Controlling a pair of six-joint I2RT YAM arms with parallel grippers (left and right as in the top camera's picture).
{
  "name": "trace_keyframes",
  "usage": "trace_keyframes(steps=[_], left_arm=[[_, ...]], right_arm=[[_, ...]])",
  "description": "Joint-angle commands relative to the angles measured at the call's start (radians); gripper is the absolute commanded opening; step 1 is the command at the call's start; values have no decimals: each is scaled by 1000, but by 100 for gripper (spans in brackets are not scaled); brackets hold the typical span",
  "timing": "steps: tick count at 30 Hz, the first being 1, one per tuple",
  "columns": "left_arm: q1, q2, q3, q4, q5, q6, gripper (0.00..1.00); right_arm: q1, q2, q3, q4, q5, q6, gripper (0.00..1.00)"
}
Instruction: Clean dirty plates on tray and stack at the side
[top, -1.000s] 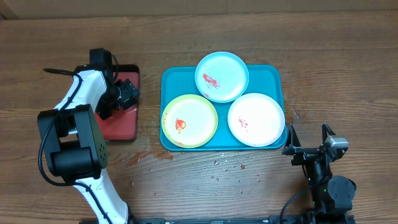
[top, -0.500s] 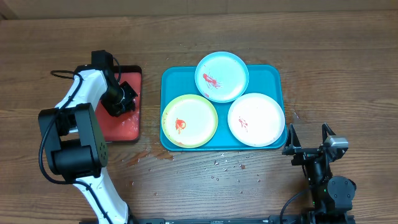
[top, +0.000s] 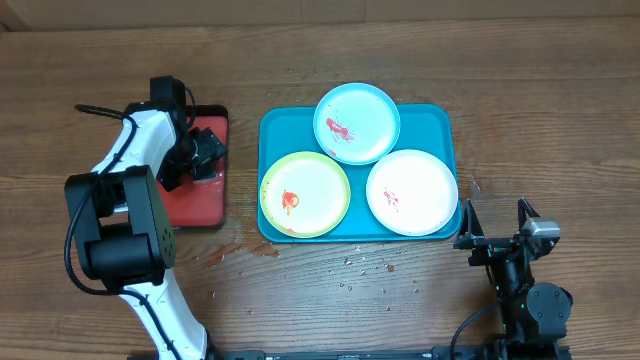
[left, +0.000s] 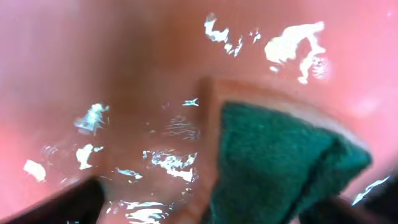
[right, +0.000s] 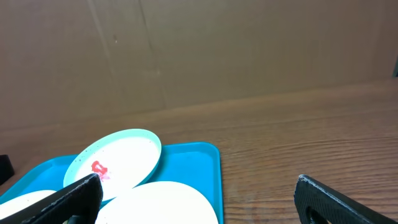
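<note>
On the left side of the wooden desk (top: 560, 110), my left claw (top: 203, 150) hangs low over the far end of the small red plastic tray with a dark rim (top: 195, 200). Its wrist camera sees a wet, glistening red floor and a green scouring sponge with a tan edge (left: 267, 162) lying on it between my two dark fingers (left: 62, 202). The jaws are spread. A clear gap lies between the sponge and the finger at the lower left of that view, and I cannot tell whether the other finger touches the sponge. The large rectangular teal-blue plastic tray with rounded corners (top: 275, 125) sits in the middle of the desk, just to the right of the red tray, and it carries all three plates. The light blue round plate (top: 357, 123) lies at the far edge, overhanging the rim, with a red sauce smear near its centre. The yellow-green rimmed plate (top: 305, 194) lies at the near left with a red-orange smear, and the white plate (top: 412, 192) lies at the near right with a faint red mark. My right claw (top: 493, 218) rests near the front right corner of the teal tray, apart from it, with its jaws wide and nothing between them. Small droplets (top: 360, 265) speckle the desk in front of the tray.
</note>
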Motion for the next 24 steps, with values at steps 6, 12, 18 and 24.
trace_keyframes(steps=[6, 12, 18, 24], left_arm=[[12, 44, -20, -12, -29, -5, 14], [15, 44, 34, -110, -30, -5, 4], [23, 44, 240, -325, -31, -5, 4], [23, 44, 439, -480, -31, 36, 4]], right_arm=[[5, -8, -11, 8, 10, -1, 100], [5, -8, -11, 8, 10, -1, 100], [5, -8, -11, 8, 10, -1, 100], [5, -8, -11, 8, 10, -1, 100]])
